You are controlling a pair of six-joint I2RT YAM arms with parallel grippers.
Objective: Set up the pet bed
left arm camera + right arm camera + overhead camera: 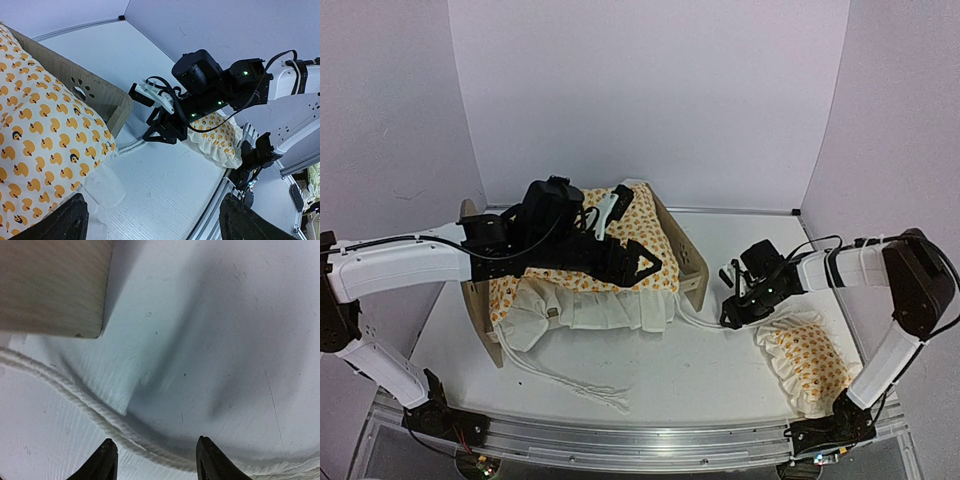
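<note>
The pet bed [692,262], a light-wood frame, stands left of centre; its end board with a paw cutout shows in the left wrist view [95,95]. The duck-patterned ruffled quilt [620,290] lies over it and hides the mattress. My left gripper [642,265] hovers over the quilt's right part, open and empty [150,220]. My right gripper [732,312] is low on the table just right of the bed, open [155,462], its tips on either side of a white cord [90,407]. The matching pillow [807,362] lies at the right front.
White cords [575,380] trail from the quilt across the table's front. A wooden bed corner [55,285] is just left of my right gripper. The pillow [220,140] lies inside the bend of my right arm. Walls enclose the back and sides.
</note>
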